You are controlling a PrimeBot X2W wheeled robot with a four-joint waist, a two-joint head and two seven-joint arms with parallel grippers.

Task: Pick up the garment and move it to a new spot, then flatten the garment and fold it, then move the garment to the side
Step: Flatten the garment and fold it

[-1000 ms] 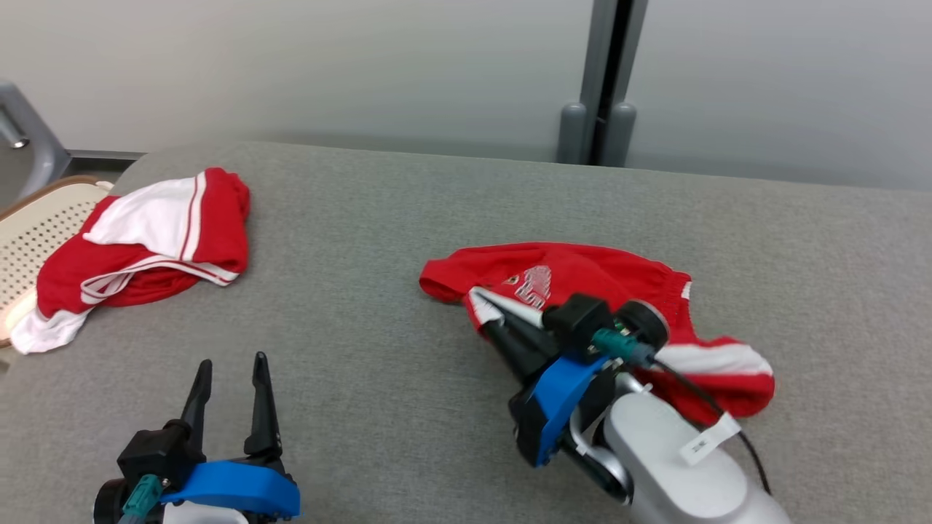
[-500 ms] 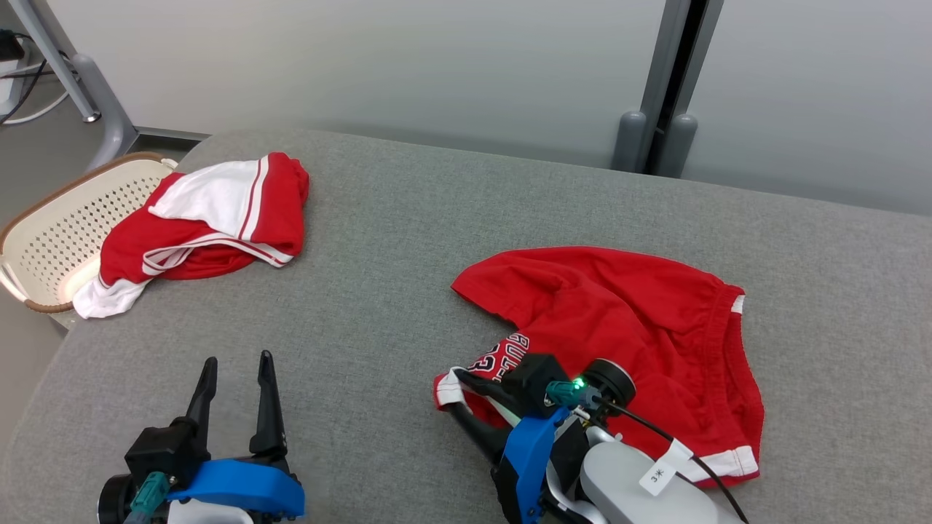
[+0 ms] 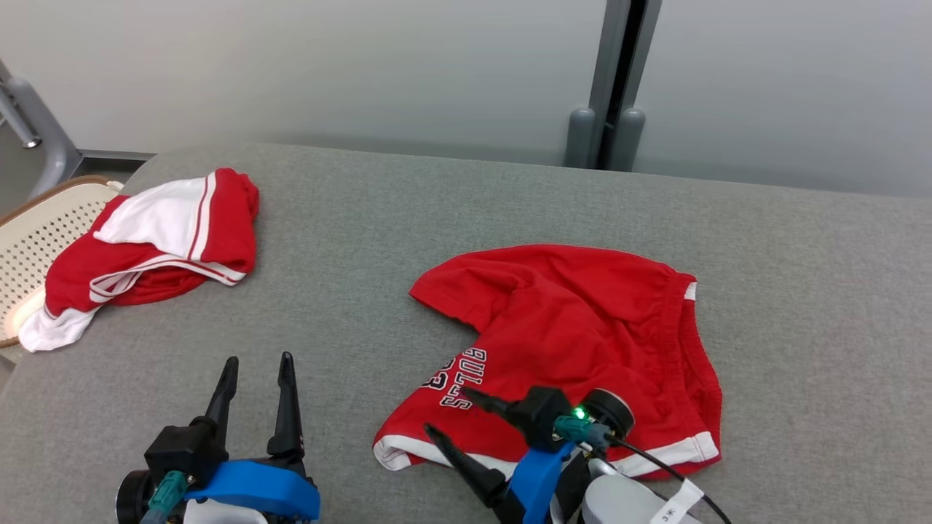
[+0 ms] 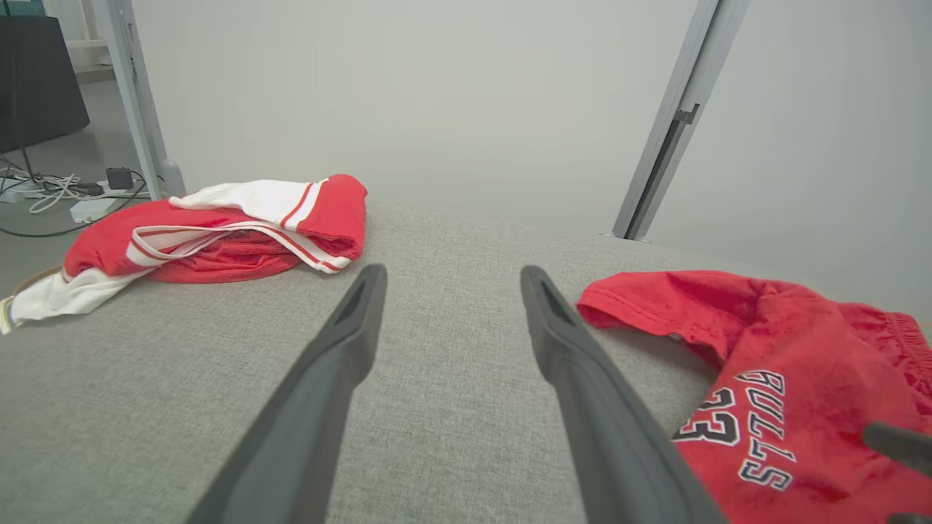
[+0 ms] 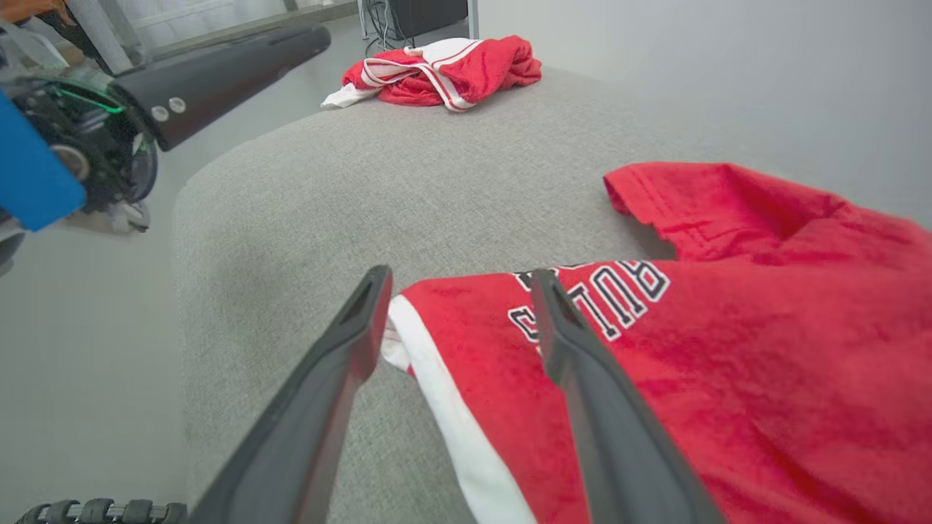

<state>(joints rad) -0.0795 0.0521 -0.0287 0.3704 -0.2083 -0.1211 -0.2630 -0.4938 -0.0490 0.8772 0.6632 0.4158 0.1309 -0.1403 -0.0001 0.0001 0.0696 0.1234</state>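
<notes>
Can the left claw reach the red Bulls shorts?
Likely yes: the left claw is open and only bare cushion separates it from the shorts; the right claw hovers at their hem.

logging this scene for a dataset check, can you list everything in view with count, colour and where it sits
shorts: one, red with white hem and dark lettering, spread on the middle-right of the surface
bundled garment: one, red and white, far left corner of the surface
padded surface: one, grey fabric, under both garments
basket: one, cream, perforated, off the surface's left edge
post: one, grey, upright against the pale wall behind
cables: a few, white and black, on the floor at far left
left gripper: one, dark fingers on a blue mount, open above bare surface, lower left
right gripper: one, dark fingers, open at the shorts' near hem corner, holding nothing
</notes>
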